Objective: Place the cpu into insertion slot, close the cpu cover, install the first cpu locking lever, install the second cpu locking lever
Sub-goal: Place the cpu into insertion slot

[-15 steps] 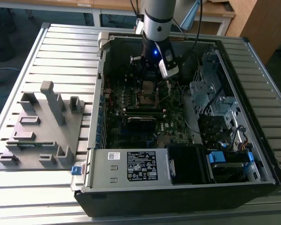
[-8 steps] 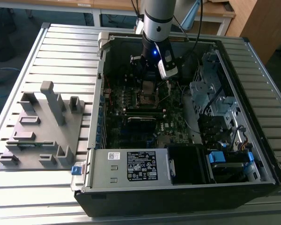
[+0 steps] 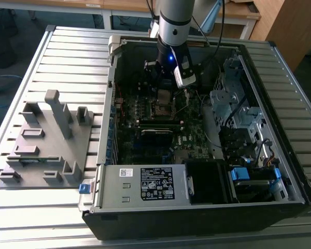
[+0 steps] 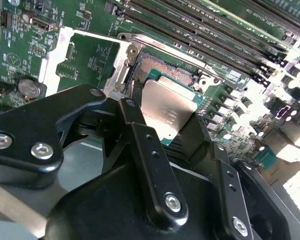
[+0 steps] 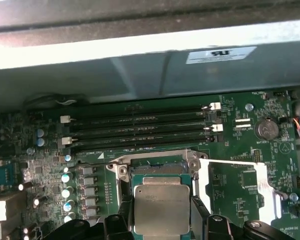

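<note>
Black fingers of the claw sit closest in the second wrist view, clenched on two opposite edges of the chip, a silvery square with its metal top facing up

On the exterior view's left a grey fixture lies on the slatted table, well apart from the claw. Next to it stands the open computer case, and the claw reaches down into it over the circuit board

Under the fingertips is the socket. In both wrist views its contact field shows just past the far edge of the chip; whether the chip touches the socket I cannot tell

Just beside the claw the cover lies folded fully open against the board, hinged at the socket's edge, with green board showing through the window of the cover. Long memory slots run beyond the socket, on the side away from the claw, and a coin battery sits past the open cover
</note>
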